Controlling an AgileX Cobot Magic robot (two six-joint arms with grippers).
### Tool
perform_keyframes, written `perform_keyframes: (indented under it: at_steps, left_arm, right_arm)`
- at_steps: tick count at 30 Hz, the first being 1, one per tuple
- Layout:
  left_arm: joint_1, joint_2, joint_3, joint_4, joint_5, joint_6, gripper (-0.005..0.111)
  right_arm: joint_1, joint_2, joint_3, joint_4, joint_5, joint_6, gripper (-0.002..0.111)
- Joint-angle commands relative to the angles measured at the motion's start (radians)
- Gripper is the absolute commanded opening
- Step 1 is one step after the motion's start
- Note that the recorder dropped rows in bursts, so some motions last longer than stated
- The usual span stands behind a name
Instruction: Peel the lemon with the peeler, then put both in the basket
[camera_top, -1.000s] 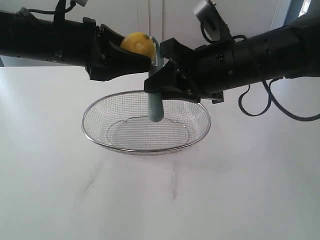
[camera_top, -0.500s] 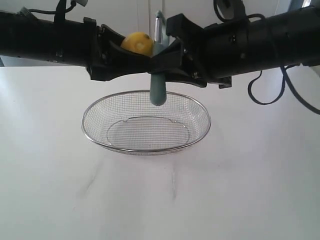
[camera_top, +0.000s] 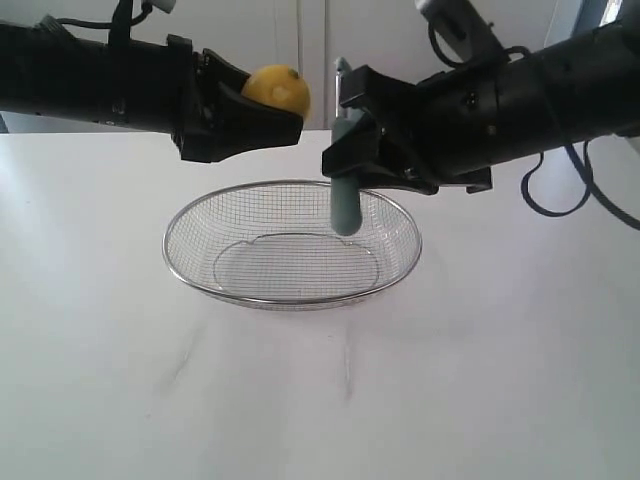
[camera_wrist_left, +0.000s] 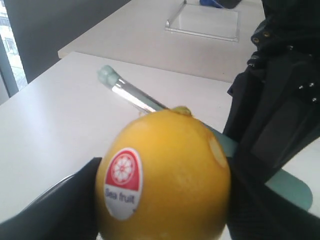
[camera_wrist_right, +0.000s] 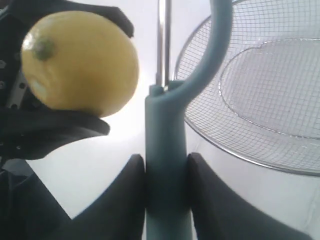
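White desk (camera_top: 500, 380), wire basket (camera_top: 290, 303) sitting empty, so both drops are left. Up above its far rim the left fingers (camera_top: 255, 125) clamp the lemon (camera_top: 277, 88) and the right fingers (camera_top: 365, 150) grip the peeler (camera_top: 345, 205) just beside it. Skin looks mostly unpeeled.

**Q:** What writing can be read, and on what does it stand?

**A:** There is one label only, an oval white sticker (camera_wrist_left: 122, 182) on the lemon (camera_wrist_left: 175, 165) clasped in the left gripper (camera_wrist_left: 162, 215). It bears a red disc with a white citrus-slice emblem, and below it the words "Sea fruit" in red.

**Q:** Where does it lie relative to that gripper?

**A:** It lies on the lemon's skin that faces back toward the wrist, close to one finger. No other text, number or brand is legible in any view.
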Motion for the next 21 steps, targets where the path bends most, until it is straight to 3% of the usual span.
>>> perform_keyframes:
  at_steps: [1,12,21]
  left_arm:
    - [-0.002,-0.006,-0.006,-0.024,0.018,-0.001,0.0]
    - [-0.002,-0.006,-0.006,-0.024,0.018,-0.001,0.0]
    - [-0.002,-0.006,-0.006,-0.024,0.018,-0.001,0.0]
  right_arm:
    - [-0.003,0.034,-0.007,-0.028,0.023,0.027,0.0]
    - [-0.003,0.14,-0.007,0.208,0.161,-0.159,0.0]
    - [-0.005,0.14,-0.007,0.262,0.182,-0.168,0.0]
